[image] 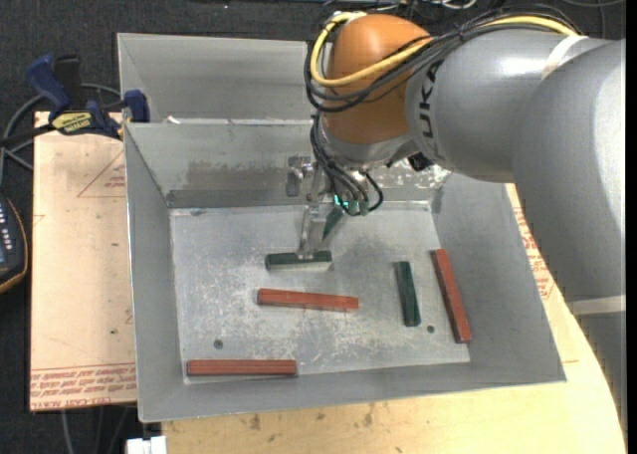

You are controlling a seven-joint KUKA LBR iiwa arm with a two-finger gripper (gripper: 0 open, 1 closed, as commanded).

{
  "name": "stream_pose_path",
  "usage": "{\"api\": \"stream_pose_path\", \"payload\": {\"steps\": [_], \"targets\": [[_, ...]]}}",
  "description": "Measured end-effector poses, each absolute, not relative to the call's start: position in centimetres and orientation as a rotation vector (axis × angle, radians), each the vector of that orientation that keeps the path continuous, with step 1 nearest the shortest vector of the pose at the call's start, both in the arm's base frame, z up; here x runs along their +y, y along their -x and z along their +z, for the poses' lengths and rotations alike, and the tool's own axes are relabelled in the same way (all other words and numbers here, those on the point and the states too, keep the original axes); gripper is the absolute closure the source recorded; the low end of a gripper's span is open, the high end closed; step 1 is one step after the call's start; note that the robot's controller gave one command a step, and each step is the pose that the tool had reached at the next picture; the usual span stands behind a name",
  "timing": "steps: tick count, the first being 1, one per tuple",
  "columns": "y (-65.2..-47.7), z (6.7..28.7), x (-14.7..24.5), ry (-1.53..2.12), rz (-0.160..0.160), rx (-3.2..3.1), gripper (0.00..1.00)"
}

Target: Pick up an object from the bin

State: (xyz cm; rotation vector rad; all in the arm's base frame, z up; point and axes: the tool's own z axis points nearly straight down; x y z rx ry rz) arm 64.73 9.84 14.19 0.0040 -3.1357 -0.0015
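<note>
Reaching down at the short dark-green bar (pixel 284 261) mid-bin, gripper (pixel 317 246) opening untellable; bar likely light, rigid, smooth, so pinch across its narrow middle.

The claw (pixel 315 243) is hanging right over a dark green stick (pixel 289 261) in the middle of the bin (pixel 149 243), red stick (pixel 307 300) lying just beside it.

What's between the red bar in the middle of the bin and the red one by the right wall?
A dark green bar lies between them, nearer the right red bar, in the camera view.
</note>
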Motion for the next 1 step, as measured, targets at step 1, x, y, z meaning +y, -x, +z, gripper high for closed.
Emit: {"api": "stream_pose_path", "payload": {"steps": [1], "targets": [[-59.49,6.65,9.28,0.066,-0.003,-3.133,0.0]]}}
